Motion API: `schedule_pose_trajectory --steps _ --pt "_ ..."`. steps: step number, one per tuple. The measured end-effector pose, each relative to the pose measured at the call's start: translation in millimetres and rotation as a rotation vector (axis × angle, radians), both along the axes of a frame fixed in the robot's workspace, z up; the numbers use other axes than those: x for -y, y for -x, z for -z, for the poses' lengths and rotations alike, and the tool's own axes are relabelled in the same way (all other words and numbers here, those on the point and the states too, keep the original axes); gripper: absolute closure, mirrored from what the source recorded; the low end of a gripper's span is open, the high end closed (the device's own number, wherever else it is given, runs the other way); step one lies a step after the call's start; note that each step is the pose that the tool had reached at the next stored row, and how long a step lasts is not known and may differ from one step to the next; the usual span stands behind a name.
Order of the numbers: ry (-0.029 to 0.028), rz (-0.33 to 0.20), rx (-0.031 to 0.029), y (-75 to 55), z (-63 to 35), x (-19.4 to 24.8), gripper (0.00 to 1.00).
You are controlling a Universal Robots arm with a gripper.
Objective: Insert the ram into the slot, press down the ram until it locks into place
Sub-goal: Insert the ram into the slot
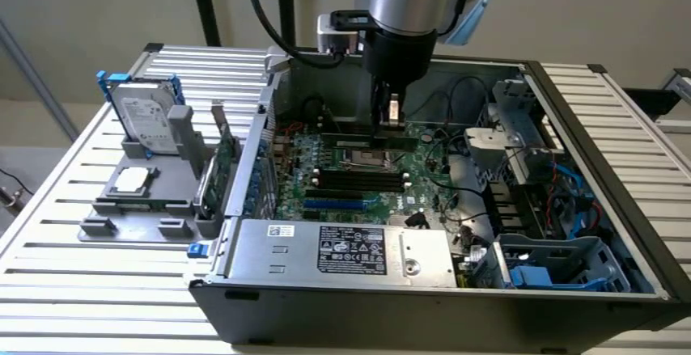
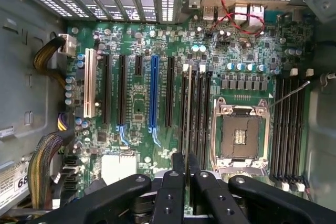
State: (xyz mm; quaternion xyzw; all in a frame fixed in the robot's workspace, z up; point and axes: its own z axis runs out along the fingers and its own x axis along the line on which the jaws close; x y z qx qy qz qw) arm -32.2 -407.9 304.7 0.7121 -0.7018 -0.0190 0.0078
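A big open computer case [image 1: 432, 310] sits on the slatted tabletop [image 1: 65, 290], and the hand [image 1: 391, 120] hangs down inside it, over the green board [image 2: 136, 108]. The hand is squeezed tight on the ram [image 2: 187, 108], a long thin green stick standing on its edge just below the fingers. Under the ram lies a long black slot [image 2: 184, 129], beside the square metal socket [image 2: 241, 135]; I cannot tell if they touch.
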Motion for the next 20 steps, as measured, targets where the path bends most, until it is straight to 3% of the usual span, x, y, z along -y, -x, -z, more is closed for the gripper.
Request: schedule_pose_trajectory --steps 20 --pt "-0.0001 0.001 0.0001 -0.1 36.5 0.1 0.86"
